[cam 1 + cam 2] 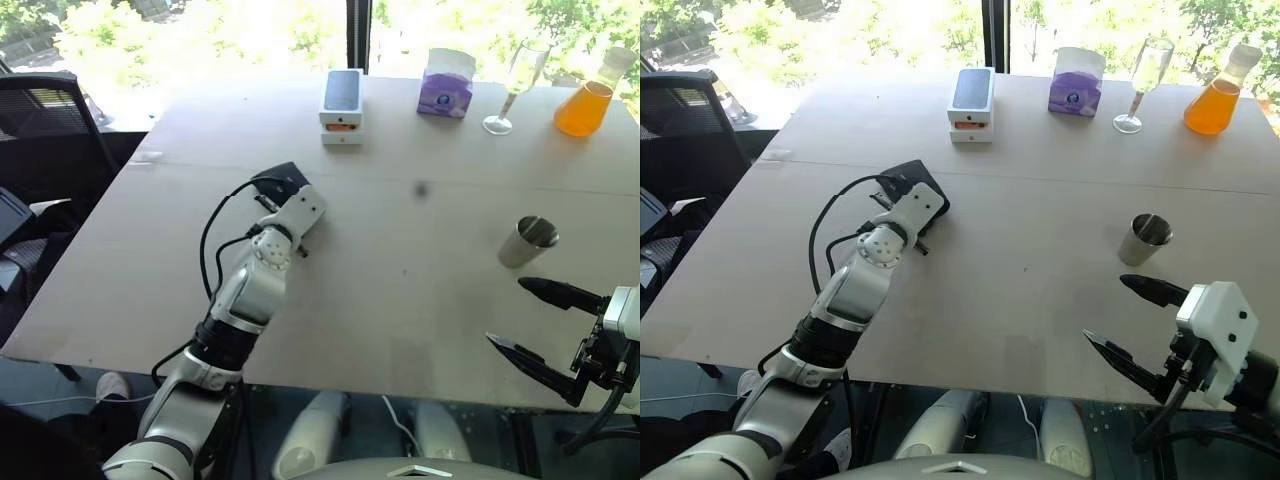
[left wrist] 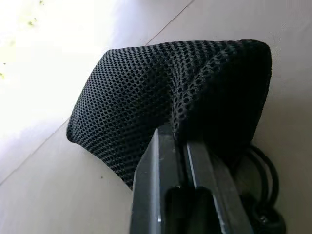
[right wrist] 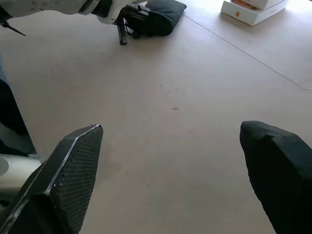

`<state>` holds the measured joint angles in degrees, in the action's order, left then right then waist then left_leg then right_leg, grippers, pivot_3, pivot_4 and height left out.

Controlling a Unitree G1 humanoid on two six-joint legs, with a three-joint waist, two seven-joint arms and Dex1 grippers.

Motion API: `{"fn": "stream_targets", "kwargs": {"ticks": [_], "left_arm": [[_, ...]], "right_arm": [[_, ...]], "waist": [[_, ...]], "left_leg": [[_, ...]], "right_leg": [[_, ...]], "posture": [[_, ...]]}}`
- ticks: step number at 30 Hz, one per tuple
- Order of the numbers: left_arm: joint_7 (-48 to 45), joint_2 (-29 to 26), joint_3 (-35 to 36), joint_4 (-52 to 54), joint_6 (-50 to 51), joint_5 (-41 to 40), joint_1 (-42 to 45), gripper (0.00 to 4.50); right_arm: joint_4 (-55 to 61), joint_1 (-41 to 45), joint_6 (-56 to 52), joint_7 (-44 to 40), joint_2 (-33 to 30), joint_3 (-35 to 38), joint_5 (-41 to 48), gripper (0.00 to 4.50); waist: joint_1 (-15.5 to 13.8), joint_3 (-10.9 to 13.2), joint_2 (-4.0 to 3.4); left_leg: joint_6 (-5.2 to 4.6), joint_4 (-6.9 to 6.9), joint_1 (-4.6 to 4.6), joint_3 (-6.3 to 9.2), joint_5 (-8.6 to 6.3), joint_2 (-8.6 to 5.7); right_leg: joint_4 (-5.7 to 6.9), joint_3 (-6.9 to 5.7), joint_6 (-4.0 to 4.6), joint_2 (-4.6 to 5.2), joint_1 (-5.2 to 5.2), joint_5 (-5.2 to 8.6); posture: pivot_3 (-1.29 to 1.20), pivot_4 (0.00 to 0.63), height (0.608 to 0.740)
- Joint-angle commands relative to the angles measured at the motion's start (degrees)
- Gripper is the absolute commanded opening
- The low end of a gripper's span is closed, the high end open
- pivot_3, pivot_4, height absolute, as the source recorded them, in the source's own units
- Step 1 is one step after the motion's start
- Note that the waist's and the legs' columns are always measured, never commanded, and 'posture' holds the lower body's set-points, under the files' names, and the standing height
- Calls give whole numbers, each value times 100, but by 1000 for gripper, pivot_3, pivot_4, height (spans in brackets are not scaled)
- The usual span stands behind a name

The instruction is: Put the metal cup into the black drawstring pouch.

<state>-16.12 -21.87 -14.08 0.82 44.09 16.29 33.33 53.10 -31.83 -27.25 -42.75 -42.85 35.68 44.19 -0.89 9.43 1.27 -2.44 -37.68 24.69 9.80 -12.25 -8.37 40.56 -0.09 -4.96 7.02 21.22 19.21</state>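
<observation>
— So, where is the black drawstring pouch [image 1: 283, 180] lying?

— It is lying on the worktop [image 1: 400, 270], toward the left side and about halfway between the near edge and the far edge. The left tool [image 2: 179, 139] is reaching onto it from the near-left corner.

— What is the left tool doing?

— Its two fingers are pressed together, and they are pinching a fold of the pouch's black mesh cloth. The cloth is bunching up around the fingertips [image 2: 163, 141]. A thin black cord [image 2: 263, 165] is curling beside the fingers.

— And the metal cup [image 1: 527, 241]?

— It is sitting near the right edge of the worktop, upright, with its open mouth facing up. It is well apart from the pouch.

— Is the right tool [image 1: 530, 318] touching the cup?

— No. It is hanging over the near-right corner, just on the near side of the cup. Its two black fingers are spread wide, and nothing is sitting between them.

— What is standing along the far edge?

— A white box [image 1: 341, 100] with a phone picture, a purple tissue box [image 1: 446, 84], a clear wine glass [image 1: 515, 85], and a flask of orange liquid [image 1: 588, 100] by the far-right corner.
</observation>
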Motion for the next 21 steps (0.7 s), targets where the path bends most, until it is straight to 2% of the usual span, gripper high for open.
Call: {"fn": "stream_targets", "kwargs": {"ticks": [1, 3, 6, 10, 13, 16, 21], "left_arm": [[-516, 99, 636, -123, 459, -669, 425, 83], [-995, 166, 912, -173, 1068, -1215, 704, 83], [-1578, 239, 1149, -193, 2423, -1979, 1155, 83], [-1605, 712, 1629, -480, 3847, -2613, 1619, 83], [-1387, 1093, 1900, -611, 4348, -2791, 1820, 83], [-1172, 1447, 2199, -637, 4690, -2899, 1990, 83], [-927, 1686, 2333, -605, 4788, -3011, 2077, 83]], "right_arm": [[150, 253, -344, 607, -113, -43, -66, 4500], [141, 650, -605, 883, -354, -78, -4, 4500], [93, 1349, -1429, 1237, -1243, -4, 33, 4500], [-650, 2480, -2158, 1455, -1964, -477, 233, 4500], [-1287, 3040, -2676, 1739, -2309, -1155, -208, 4500], [-1729, 3429, -2637, 1489, -2500, -1783, -533, 4500], [-2245, 4084, -2747, 1180, -2538, -2450, -767, 4500]], "waist": [[4, 0, 0], [10, 0, 0], [23, 0, 0], [6, 3, 9], [15, 6, 13], [18, 8, 16], [46, 8, 16]], "left_leg": [[0, 0, 0, -1, 0, 0], [0, -2, 0, -1, 0, 0], [0, -7, 5, -8, 0, -3], [-1, -21, 10, 4, 0, -2], [-1, -29, 14, 6, 0, -2], [-2, -38, 23, 7, 0, -3], [-1, -39, 25, 0, 0, -2]], "right_leg": [[0, 1, 0, 0, 0, 0], [1, -4, 0, 0, 0, 0], [8, -12, 0, -1, 2, 0], [8, -29, -1, -4, -4, 0], [3, -34, -1, -1, -11, 0], [-2, -29, 0, 2, -10, 0], [2, -25, -1, 1, -5, 0]], "posture": [[0, 150, 740], [0, 150, 740], [0, 150, 740], [0, 150, 740], [0, 150, 740], [0, 150, 740], [0, 150, 740]]}}
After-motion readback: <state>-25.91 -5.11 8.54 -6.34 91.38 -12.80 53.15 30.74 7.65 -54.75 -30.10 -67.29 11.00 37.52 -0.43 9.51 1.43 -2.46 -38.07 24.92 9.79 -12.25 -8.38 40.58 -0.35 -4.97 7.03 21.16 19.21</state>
